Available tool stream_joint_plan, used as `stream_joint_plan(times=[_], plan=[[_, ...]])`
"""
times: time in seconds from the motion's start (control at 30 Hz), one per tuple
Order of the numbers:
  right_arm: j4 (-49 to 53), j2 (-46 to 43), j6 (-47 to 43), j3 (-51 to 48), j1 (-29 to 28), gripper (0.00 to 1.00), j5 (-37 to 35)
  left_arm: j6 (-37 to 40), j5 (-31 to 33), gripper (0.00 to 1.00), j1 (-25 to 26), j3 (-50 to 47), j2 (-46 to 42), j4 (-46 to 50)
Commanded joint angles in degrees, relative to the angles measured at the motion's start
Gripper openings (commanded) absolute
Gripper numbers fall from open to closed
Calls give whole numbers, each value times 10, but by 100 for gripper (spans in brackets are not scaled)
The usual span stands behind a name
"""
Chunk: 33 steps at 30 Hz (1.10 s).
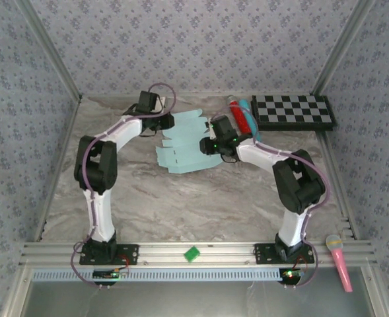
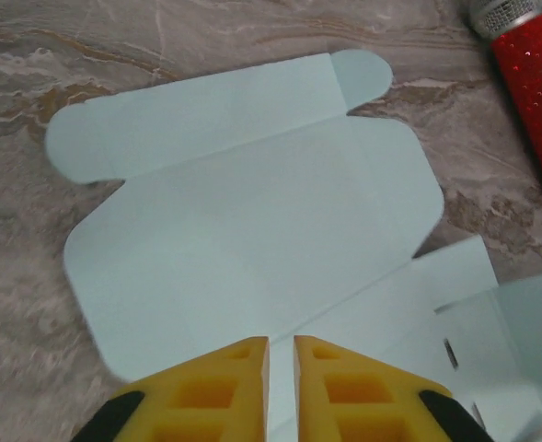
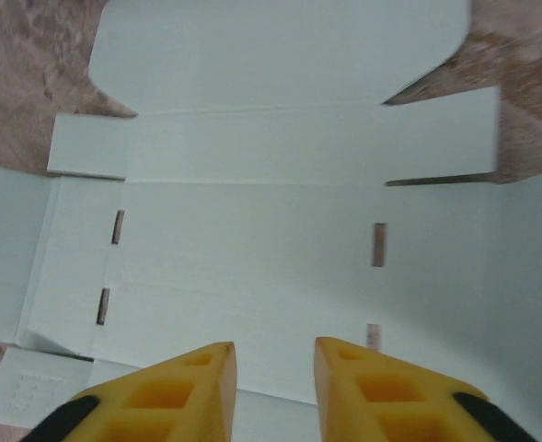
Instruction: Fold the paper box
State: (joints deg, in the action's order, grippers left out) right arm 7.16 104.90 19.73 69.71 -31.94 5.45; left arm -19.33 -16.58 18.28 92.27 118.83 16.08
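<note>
The paper box [image 1: 181, 148] is a flat pale aqua die-cut sheet with flaps and slots, lying on the marble table at centre back. My left gripper [image 1: 162, 125] hovers at its upper left corner. In the left wrist view the sheet's rounded flaps [image 2: 252, 221] spread out ahead of the left gripper [image 2: 281, 343], whose jaws stand almost together with nothing between them. My right gripper [image 1: 207, 145] is over the sheet's right side. Seen from the right wrist, the right gripper [image 3: 273, 348] is open above the slotted middle panel [image 3: 252, 239], holding nothing.
A black-and-white checkerboard [image 1: 293, 112] lies at the back right. A red glitter microphone [image 1: 240, 115] [image 2: 528, 83] rests beside the sheet's far right edge. A pink microphone [image 1: 337, 261] and a small green piece [image 1: 192, 253] sit on the front rail.
</note>
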Motion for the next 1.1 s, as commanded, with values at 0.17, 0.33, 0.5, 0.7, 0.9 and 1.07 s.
stream_joint_plan(times=[0.17, 0.33, 0.5, 0.7, 0.9, 1.07], plan=[[9, 64, 42, 25, -16, 9, 33, 35, -27, 2, 5, 161, 125, 112], [-1, 71, 51, 5, -18, 3, 35, 37, -26, 0, 5, 182, 154, 133], [1, 83, 60, -7, -18, 2, 34, 32, -12, 0, 6, 140, 145, 128], [11, 92, 65, -9, -14, 2, 21, 24, -3, 0, 6, 48, 105, 101], [22, 97, 64, -9, -4, 2, 10, 17, -4, 0, 9, -32, 52, 96], [35, 111, 55, 6, 7, 2, 9, 12, 7, 0, 30, -108, -18, 100]])
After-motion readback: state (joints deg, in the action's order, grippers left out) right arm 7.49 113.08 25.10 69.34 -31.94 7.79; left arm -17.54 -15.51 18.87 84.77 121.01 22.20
